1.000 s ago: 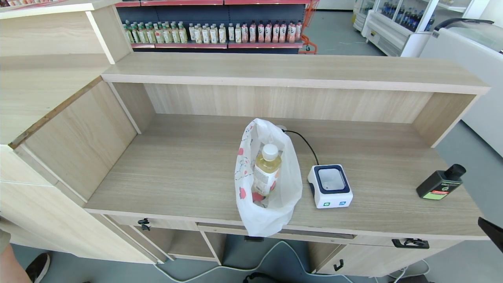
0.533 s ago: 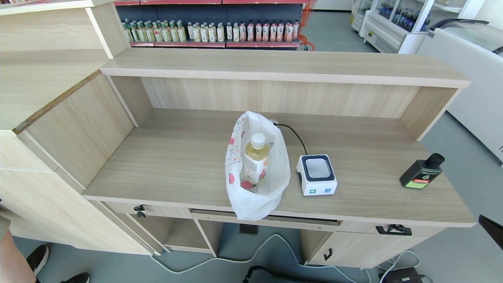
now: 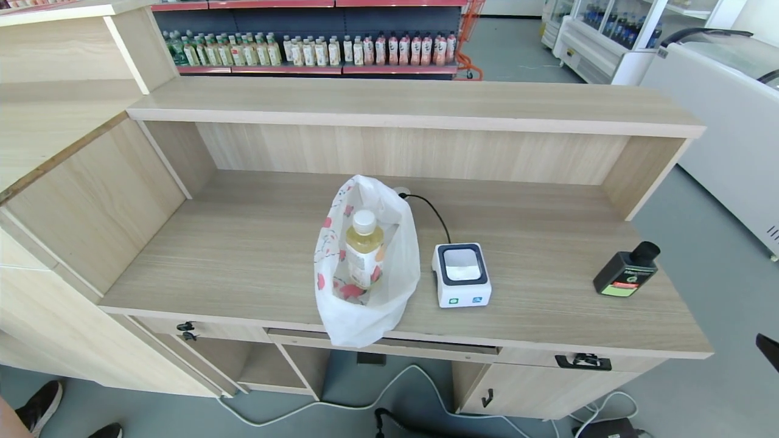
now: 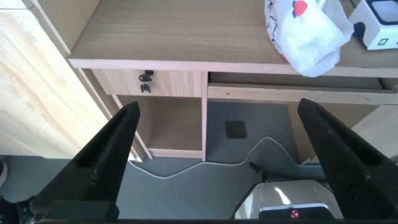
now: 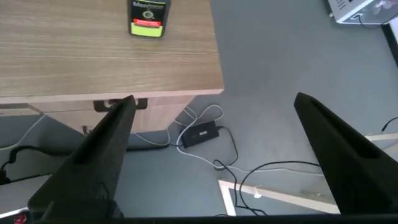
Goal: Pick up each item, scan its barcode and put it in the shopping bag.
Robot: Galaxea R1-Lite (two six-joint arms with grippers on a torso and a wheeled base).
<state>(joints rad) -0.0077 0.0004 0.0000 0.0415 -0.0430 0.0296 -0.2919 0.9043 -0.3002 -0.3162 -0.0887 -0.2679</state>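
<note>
My left gripper (image 4: 217, 109) hangs in front of the light wooden counter (image 3: 243, 255), higher than its top. Its two black fingers (image 4: 106, 155) are spread wide, with grey floor showing between them. My right gripper (image 5: 214, 101) is just as wide open. It sits off the counter's right end, above the grey floor and a tangle of white and black cables (image 5: 199, 134).

In the head view, the white plastic shopping bag with red flower prints (image 3: 365, 267) stands just left of the frame's centre. Its mouth gapes upward and its bottom bulges over the counter's front edge. Inside it, a clear bottle of yellow drink with a white cap (image 3: 363, 249) stands upright.

Just right of the bag, a little apart from it, sits the white box-shaped barcode scanner with a dark-rimmed window (image 3: 461, 275). Its black cord (image 3: 429, 210) curves away behind the bag.

Far to the right of the frame, near the counter's right end, a dark flat bottle with a black cap and a green and red label (image 3: 627, 271) stands upright. It is well apart from the scanner. My right wrist view shows this bottle on the wood, close to the counter's corner.
</note>
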